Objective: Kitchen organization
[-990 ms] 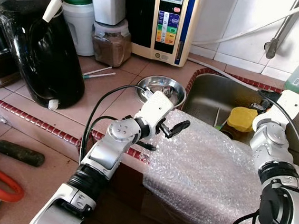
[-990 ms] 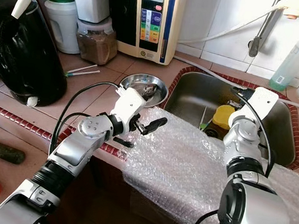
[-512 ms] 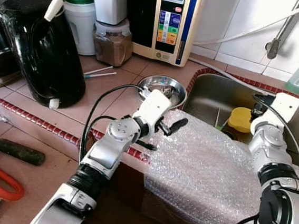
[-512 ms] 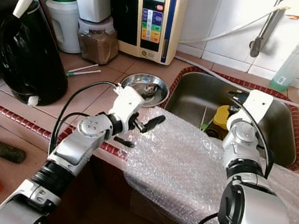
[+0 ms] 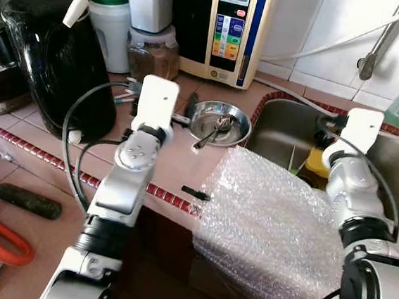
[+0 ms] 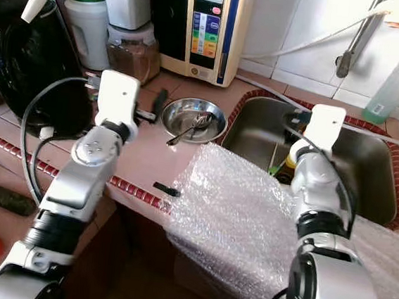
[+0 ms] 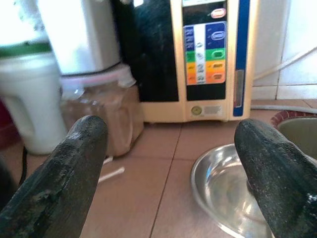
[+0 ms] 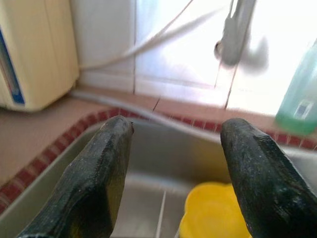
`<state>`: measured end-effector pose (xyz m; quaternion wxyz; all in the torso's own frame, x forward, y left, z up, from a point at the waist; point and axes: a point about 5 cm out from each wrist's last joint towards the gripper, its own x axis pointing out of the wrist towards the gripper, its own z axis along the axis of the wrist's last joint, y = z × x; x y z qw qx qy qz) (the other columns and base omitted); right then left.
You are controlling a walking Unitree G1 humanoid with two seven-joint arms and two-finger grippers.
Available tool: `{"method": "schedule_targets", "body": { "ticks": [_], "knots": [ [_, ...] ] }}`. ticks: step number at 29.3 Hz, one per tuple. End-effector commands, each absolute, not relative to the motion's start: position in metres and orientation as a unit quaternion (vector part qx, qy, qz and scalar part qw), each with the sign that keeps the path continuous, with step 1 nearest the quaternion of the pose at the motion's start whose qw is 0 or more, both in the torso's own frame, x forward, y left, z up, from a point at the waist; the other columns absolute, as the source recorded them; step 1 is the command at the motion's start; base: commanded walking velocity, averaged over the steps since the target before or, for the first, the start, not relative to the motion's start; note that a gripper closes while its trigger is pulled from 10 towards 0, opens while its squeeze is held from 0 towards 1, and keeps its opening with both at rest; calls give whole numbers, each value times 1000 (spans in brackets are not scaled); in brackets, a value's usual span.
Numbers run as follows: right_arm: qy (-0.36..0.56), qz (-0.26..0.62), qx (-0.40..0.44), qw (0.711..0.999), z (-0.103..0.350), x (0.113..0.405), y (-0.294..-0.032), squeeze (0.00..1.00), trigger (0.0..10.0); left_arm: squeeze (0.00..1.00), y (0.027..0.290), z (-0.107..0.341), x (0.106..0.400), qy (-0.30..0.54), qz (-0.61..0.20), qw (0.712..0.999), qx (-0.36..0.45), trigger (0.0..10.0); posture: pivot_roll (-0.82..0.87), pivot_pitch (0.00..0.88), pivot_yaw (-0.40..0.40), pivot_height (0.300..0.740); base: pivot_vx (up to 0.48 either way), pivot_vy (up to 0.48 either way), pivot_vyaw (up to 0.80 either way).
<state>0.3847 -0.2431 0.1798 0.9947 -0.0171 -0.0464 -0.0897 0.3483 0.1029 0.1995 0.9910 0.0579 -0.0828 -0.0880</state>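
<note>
While both arms reach forward, left pincer [image 7: 168, 173] and right pincer [image 8: 173, 173] gape empty.

Both arms raised forward, left gripper [image 7: 171, 168] and right gripper [image 8: 173, 171] jaws apart.

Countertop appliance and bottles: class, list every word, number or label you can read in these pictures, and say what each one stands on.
No text can be read.
Water appliance: coloured buttons and a small display, lettering too small and blurred.
Green bottle: a white label, print too small to read.
Brown-filled jar: no label visible.
</note>
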Motion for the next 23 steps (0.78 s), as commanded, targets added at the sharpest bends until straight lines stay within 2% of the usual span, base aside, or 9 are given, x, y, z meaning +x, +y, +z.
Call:
{"method": "schedule_targets", "body": {
  "ticks": [1,4,10,23],
  "knots": [
    [-48,-88,-14,995,182,384,-245,0,10000,0,101,204,345,-96,-95,990,36,10000,21,0,-13,740,0,0,0],
    [-53,-90,-9,994,188,384,-250,0,10000,0,102,205,343,-87,-96,991,26,10000,22,0,-12,740,0,0,-133],
    [-58,-90,-11,994,193,382,-256,0,10000,0,105,197,341,-68,-98,993,18,10000,15,0,-9,740,0,0,-634],
    [-51,-69,-33,996,199,384,-255,0,10000,0,107,187,339,-41,-114,992,20,10000,13,0,4,740,0,0,0]
  ]
}}
